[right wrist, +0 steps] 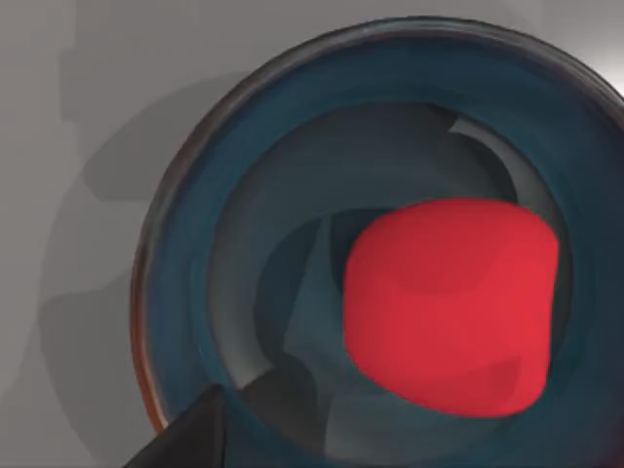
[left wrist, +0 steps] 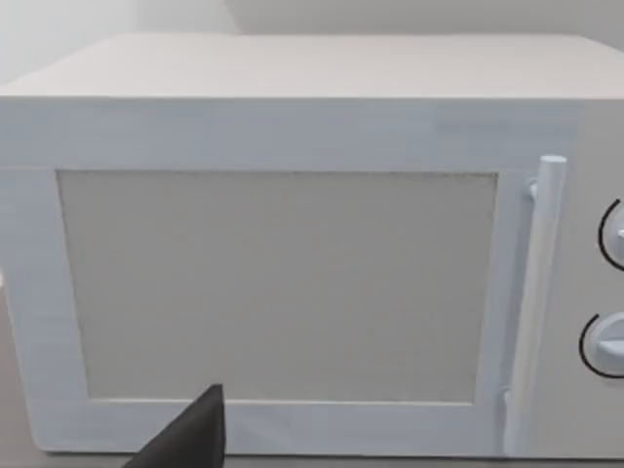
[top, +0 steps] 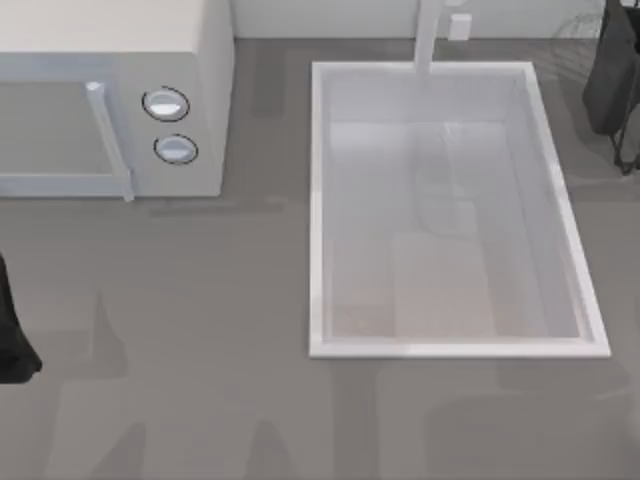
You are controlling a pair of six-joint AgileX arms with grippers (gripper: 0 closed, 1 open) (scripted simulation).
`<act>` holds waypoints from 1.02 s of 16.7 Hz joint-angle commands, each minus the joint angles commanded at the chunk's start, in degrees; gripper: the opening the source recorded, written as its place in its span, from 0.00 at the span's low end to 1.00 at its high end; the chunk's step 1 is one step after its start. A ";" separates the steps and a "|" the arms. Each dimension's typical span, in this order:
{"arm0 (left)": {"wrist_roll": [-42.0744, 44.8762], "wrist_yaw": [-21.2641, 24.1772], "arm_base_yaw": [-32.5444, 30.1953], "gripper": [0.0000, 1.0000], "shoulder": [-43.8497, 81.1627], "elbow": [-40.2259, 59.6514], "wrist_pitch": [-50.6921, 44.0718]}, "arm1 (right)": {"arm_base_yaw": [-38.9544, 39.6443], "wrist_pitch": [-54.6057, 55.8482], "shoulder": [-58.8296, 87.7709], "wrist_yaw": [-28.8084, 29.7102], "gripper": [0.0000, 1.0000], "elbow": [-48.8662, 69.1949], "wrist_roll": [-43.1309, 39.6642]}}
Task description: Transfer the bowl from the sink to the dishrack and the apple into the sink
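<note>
Inside bowl: apple | sink bare | grippers' state: cannot tell

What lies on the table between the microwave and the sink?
Nothing: in the top view the grey tabletop between the microwave and the sink is bare, carrying only faint shadows.

No text, label, brand, number or sign is being shown legibly anywhere. The microwave is being seen with two round knobs, a black curved line being made out around each, and its door is being presented blank. The sink, the bowl and the apple are likewise being shown unmarked.
</note>
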 joint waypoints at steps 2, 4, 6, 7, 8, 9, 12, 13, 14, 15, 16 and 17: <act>0.00 0.00 0.00 1.00 0.00 0.00 0.00 | -1.64 -5.38 8.25 -0.04 1.00 5.59 -1.59; 0.00 0.00 0.00 1.00 0.00 0.00 0.00 | -2.94 -9.55 14.34 -0.19 1.00 10.17 -2.84; 0.00 0.00 0.00 1.00 0.00 0.00 0.00 | -3.83 -12.36 18.24 -0.36 1.00 13.41 -3.70; 0.00 0.00 0.00 1.00 0.00 0.00 0.00 | -4.11 -13.21 19.36 -0.44 1.00 14.43 -3.96; 0.00 0.00 0.00 1.00 0.00 0.00 0.00 | -4.26 -13.67 19.93 -0.48 1.00 14.98 -4.10; 0.00 0.00 0.00 1.00 0.00 0.00 0.00 | -4.29 -13.75 20.04 -0.49 1.00 15.09 -4.12; 0.00 0.00 0.00 1.00 0.00 0.00 0.00 | -4.29 -13.75 20.04 -0.49 1.00 15.09 -4.12; 0.00 0.00 0.00 1.00 0.00 0.00 0.00 | -4.01 -13.61 19.85 -0.46 1.00 14.92 -4.06; 0.00 0.00 0.00 1.00 0.00 0.00 0.00 | -4.01 -13.46 19.92 -0.46 1.00 14.83 -4.06; 0.00 0.00 0.00 1.00 0.00 0.00 0.00 | -4.02 -12.72 20.26 -0.47 1.00 14.38 -4.04; 0.00 0.00 0.00 1.00 0.00 0.00 0.00 | -4.04 -11.42 20.85 -0.50 1.00 13.62 -3.99; 0.00 0.00 0.00 1.00 0.00 0.00 0.00 | -4.08 -9.64 21.65 -0.51 1.00 12.60 -3.94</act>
